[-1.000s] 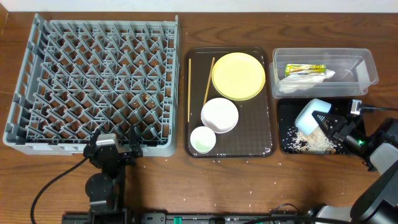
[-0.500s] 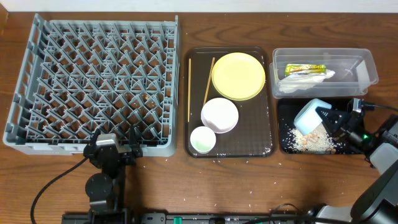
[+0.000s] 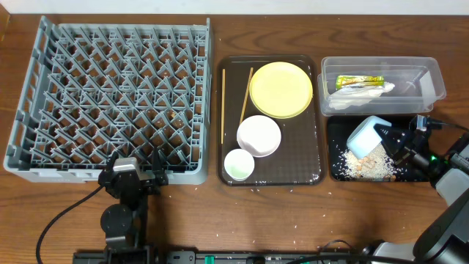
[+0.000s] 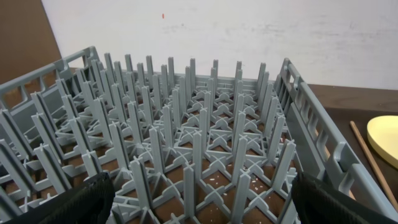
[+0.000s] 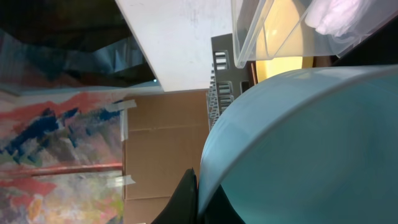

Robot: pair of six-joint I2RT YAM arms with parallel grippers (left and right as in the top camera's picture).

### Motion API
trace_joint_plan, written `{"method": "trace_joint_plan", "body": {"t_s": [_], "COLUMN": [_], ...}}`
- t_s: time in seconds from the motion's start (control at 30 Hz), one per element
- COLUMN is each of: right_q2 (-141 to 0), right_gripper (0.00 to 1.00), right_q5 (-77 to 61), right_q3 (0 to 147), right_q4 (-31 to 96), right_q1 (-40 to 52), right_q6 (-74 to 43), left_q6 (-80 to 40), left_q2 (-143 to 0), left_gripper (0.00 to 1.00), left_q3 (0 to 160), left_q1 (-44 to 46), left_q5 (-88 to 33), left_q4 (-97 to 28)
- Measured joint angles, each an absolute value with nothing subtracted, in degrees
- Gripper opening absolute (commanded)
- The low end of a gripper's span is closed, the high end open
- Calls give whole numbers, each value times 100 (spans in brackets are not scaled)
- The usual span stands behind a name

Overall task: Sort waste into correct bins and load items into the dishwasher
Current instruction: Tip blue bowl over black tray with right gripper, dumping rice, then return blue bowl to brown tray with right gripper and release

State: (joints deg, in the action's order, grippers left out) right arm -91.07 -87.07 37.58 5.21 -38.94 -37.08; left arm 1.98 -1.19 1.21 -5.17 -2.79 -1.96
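Right arm has swung out flatter toward the right edge since a second ago, and the light blue bowl (image 3: 364, 134) has barely shifted. Right claw (image 3: 387, 138) is clenched on that bowl's rim, holding it tipped on its side over the black tray (image 3: 338, 130); the bowl sits just left of the claw. Rice scraps (image 3: 368, 166) lie piled in the tray below the bowl, with a few grains scattered on the table (image 3: 293, 220).

Clear tub (image 3: 434, 79) sits behind the tray and holds the yellow-green wrapper (image 3: 360, 81) on top of the white napkin (image 3: 359, 94). The wrapper has print, too small to read. No other writing is legible.

Left claw (image 3: 135, 167) is spread wide and empty at the near edge of the grey dish rack (image 3: 110, 88).

Brown serving tray (image 3: 308, 173) holds the yellow plate (image 3: 281, 89), white bowl (image 3: 259, 136), white cup (image 3: 239, 164) and two chopsticks (image 3: 223, 106), well apart from both claws.
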Motion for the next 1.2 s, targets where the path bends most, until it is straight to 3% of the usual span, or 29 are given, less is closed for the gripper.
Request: {"method": "trace_joint_plan", "body": {"t_s": [0.4, 0.57, 0.83, 1.03, 1.2], "right_q2": [-9019, -8381, -6785, -6748, -6877], "right_gripper": [1, 1, 1, 1, 1], "right_q5": [-8718, -8604, -6949, -4163, -2034], "right_q3": [3754, 3752, 3780, 5227, 5920], "right_q4": [309, 305, 860, 3903, 4755], "right_q1": [-3874, -3448, -652, 1249, 2327], "right_q6": [-3704, -3684, -3688, -2888, -2502], "left_q6": [198, 198, 198, 198, 198], "left_q2": [-119, -119, -119, -119, -119], "left_gripper": [92, 92, 92, 92, 92], "left_q3": [121, 121, 121, 121, 123], "left_q1": [-517, -517, -517, -517, -517], "left_q5": [-279, -279, -276, -276, -279], "left_q4": [-196, -196, -193, -193, -196]}}
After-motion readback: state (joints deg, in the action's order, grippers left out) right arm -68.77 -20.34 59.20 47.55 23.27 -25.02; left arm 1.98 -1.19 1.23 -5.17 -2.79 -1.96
